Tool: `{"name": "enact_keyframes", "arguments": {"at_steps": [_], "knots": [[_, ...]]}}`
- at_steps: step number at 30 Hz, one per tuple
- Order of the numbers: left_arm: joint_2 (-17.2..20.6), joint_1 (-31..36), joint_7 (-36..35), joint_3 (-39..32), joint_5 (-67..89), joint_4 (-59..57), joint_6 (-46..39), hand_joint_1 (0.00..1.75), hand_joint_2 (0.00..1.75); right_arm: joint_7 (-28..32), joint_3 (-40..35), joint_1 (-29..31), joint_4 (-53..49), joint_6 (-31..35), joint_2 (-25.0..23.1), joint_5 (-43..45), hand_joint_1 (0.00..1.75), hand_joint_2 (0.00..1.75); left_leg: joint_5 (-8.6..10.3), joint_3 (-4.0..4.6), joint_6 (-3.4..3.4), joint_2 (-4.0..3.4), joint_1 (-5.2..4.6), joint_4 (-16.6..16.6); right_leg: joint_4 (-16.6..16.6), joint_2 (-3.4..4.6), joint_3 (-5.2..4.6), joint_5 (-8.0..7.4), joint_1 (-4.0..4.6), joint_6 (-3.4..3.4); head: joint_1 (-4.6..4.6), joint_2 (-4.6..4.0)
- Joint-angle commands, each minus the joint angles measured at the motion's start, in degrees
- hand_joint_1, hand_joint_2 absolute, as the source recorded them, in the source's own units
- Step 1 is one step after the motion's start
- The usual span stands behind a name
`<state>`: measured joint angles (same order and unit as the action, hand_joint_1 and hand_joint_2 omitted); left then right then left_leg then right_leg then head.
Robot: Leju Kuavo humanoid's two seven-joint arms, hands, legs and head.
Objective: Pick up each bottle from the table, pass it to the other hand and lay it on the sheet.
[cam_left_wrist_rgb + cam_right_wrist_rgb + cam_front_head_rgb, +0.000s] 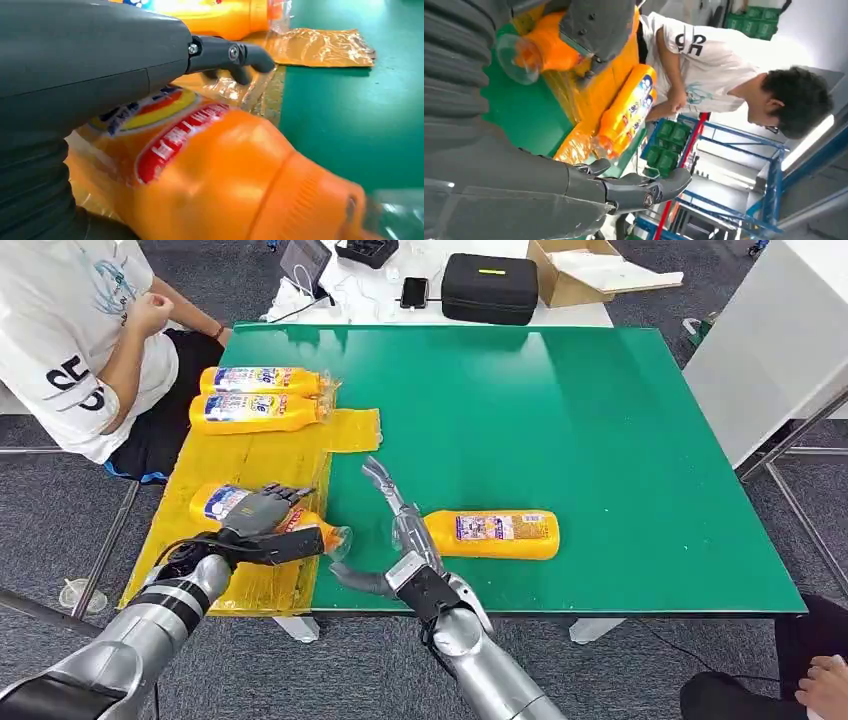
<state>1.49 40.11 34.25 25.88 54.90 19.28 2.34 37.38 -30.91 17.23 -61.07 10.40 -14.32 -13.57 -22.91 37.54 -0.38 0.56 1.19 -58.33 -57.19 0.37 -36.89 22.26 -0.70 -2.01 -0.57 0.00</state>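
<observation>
The left hand (262, 512) is open over an orange bottle (225, 502) lying on the yellow sheet (262, 462) at the tabletop's (600, 420) near left edge. Two more bottles (258, 398) lie side by side farther along the sheet. A fourth bottle (492, 534) lies on the green tabletop just beside the right hand (400, 540), whose fingers are spread and hold nothing.

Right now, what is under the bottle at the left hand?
The yellow sheet lies under the bottle at the left hand. The hand covers the bottle's middle.
</observation>
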Motion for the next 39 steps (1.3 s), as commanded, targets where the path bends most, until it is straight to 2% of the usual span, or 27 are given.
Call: {"name": "enact_keyframes", "arguments": {"at_steps": [1, 8, 14, 20, 22, 23, 24, 25, 26, 27, 28, 30, 31, 35, 36, 37, 39], "knots": [[-0.2, 0.2, -0.5, -0.4, -1.3, -3.6, 3.1, 0.0, 0.0, -0.3, -0.1, 3.3, 6.0, -0.9, 0.5, 0.6, 0.0, 1.75, -0.13, -0.41, 0.09, -0.18, -0.01, 0.1, 0.1, 0.1, 0.37, 0.08, 0.02, 0.06, 0.02, 0.0], [0.3, 0.2, 0.1, -0.3, -2.0, -3.7, 5.7, 0.0, 0.0, -0.3, 0.6, 3.6, 7.0, -1.5, 0.4, 0.9, 0.0, 1.75, -0.06, -0.26, 0.07, -0.07, -0.02, 0.0, 0.1, 0.05, 0.28, 0.02, 0.01, 0.05, 0.02, 0.0], [0.4, 0.4, 0.1, -0.3, -2.1, -3.7, 6.0, 0.0, 0.0, -0.3, 0.6, 3.6, 7.1, -1.5, 0.4, 0.9, 0.0, 1.75, -0.09, -0.47, 0.09, -0.1, -0.01, 0.1, 0.1, 0.06, 0.49, 0.05, 0.02, 0.07, 0.04, 0.0], [2.7, 2.1, 2.6, -1.6, -5.5, -3.7, 16.2, 0.0, 0.0, 0.0, 1.7, 4.2, 7.5, -1.2, 1.0, 1.0, 0.0, 1.75, -0.11, -0.57, 0.09, -0.15, 0.0, 0.0, 0.1, 0.11, 0.58, 0.04, 0.04, 0.09, 0.02, 0.0], [3.3, 1.2, 5.8, -4.8, -10.4, -2.0, 19.7, 0.0, 0.0, -0.5, 2.0, 4.7, 7.8, -0.3, 1.6, 0.2, 0.0, 1.75, -0.04, -0.43, 0.06, -0.12, -0.02, 0.0, 0.1, 0.11, 0.44, -0.01, 0.0, 0.04, 0.02, 0.0], [3.9, -3.0, 5.8, -6.3, -18.9, 5.3, 21.9, 0.0, 0.0, -2.0, 1.7, 5.4, 8.3, 1.2, 2.5, -1.9, 0.0, 1.75, -0.07, -0.55, 0.09, -0.21, -0.03, 0.1, 0.1, 0.18, 0.54, -0.01, 0.0, 0.06, 0.02, 0.0], [4.0, -5.1, 5.8, -6.5, -23.9, 8.9, 21.5, 0.0, 0.0, -3.0, 1.7, 5.8, 8.6, 1.8, 2.9, -2.9, 0.0, 1.75, -0.04, -0.49, 0.06, -0.12, -0.04, 0.1, 0.1, 0.11, 0.5, -0.01, -0.02, 0.03, 0.04, 0.0], [3.4, -8.8, 5.8, -6.7, -34.9, 14.3, 16.6, 0.0, 0.0, -6.2, 1.4, 6.6, 9.2, 3.9, 4.1, -6.2, 0.0, 1.75, -0.07, -0.68, 0.11, -0.19, -0.07, 0.2, 0.2, 0.15, 0.65, 0.0, -0.03, 0.05, 0.04, 0.0], [1.7, -10.5, 5.8, -10.2, -40.0, 16.7, 13.8, 0.0, 1.75, -8.1, 1.7, 7.1, 9.6, 5.7, 4.8, -8.2, 0.0, 1.75, -0.1, -0.81, 0.14, -0.27, -0.07, 0.2, 0.2, 0.21, 0.77, 0.01, -0.02, 0.07, 0.02, 0.0], [0.3, -11.7, 5.8, -12.6, -42.9, 18.6, 10.9, 0.0, 1.75, -9.7, 1.7, 7.4, 9.8, 6.6, 5.4, -9.7, 0.0, 1.75, -0.07, -0.75, 0.13, -0.2, -0.1, 0.2, 0.2, 0.15, 0.72, 0.01, -0.07, 0.03, 0.02, 0.0], [-3.4, -13.2, 5.8, -19.2, -47.9, 22.3, 3.2, 0.0, 1.75, -13.2, 2.3, 8.1, 9.4, 8.5, 6.9, -13.8, 0.0, 1.75, -0.04, -0.6, 0.11, -0.03, -0.08, 0.1, 0.1, -0.01, 0.63, 0.03, -0.06, 0.01, 0.02, 0.0], [-6.6, -12.7, 5.8, -26.9, -53.6, 24.2, -0.5, 0.0, 1.75, -18.3, 1.8, 9.4, 9.7, 10.0, 9.3, -19.7, 0.0, 1.75, -0.04, -0.48, 0.15, 0.2, -0.06, 0.0, 0.1, -0.29, 0.57, 0.1, -0.04, -0.01, 0.04, 0.0], [-7.5, -12.9, 5.8, -30.1, -53.2, 27.1, -5.4, 0.0, 1.75, -20.7, 2.4, 9.8, 9.2, 10.2, 10.6, -22.3, 0.0, 1.75, 0.02, -0.27, 0.11, 0.24, -0.06, 0.0, 0.0, -0.32, 0.34, 0.06, -0.04, -0.02, 0.04, 0.0], [-7.7, -12.7, 5.8, -33.9, -53.7, 28.6, -5.1, 0.0, 1.75, -22.6, 3.3, 10.5, 8.5, 8.2, 12.1, -25.4, 0.0, 1.75, -0.08, -0.29, 0.17, 0.17, -0.08, -0.1, 0.0, -0.22, 0.42, 0.1, -0.04, 0.01, 0.07, 0.0], [-8.0, -13.6, 5.8, -34.8, -51.8, 31.3, -8.5, 0.0, 1.75, -25.1, 3.2, 10.9, 8.7, 8.0, 12.7, -27.8, 0.0, 1.75, -0.05, -0.21, 0.12, 0.03, -0.08, -0.1, 0.0, -0.07, 0.27, 0.04, -0.06, 0.01, 0.04, 0.0], [-8.0, -14.3, 5.8, -35.5, -51.9, 32.6, -8.2, 0.0, 1.75, -27.0, 2.7, 11.9, 8.9, 5.9, 14.1, -29.5, 0.0, 1.75, -0.08, -0.27, 0.13, 0.0, -0.11, -0.1, 0.0, -0.05, 0.31, 0.06, -0.08, 0.02, 0.04, 0.0], [-7.7, -14.9, 5.8, -36.1, -51.8, 33.1, -7.9, 0.0, 1.75, -27.6, 3.2, 12.7, 9.0, 4.4, 15.4, -29.7, 0.0, 1.75, -0.12, -0.35, 0.13, -0.03, -0.11, -0.1, 0.0, -0.03, 0.38, 0.09, -0.06, 0.05, 0.04, 0.0]]}}
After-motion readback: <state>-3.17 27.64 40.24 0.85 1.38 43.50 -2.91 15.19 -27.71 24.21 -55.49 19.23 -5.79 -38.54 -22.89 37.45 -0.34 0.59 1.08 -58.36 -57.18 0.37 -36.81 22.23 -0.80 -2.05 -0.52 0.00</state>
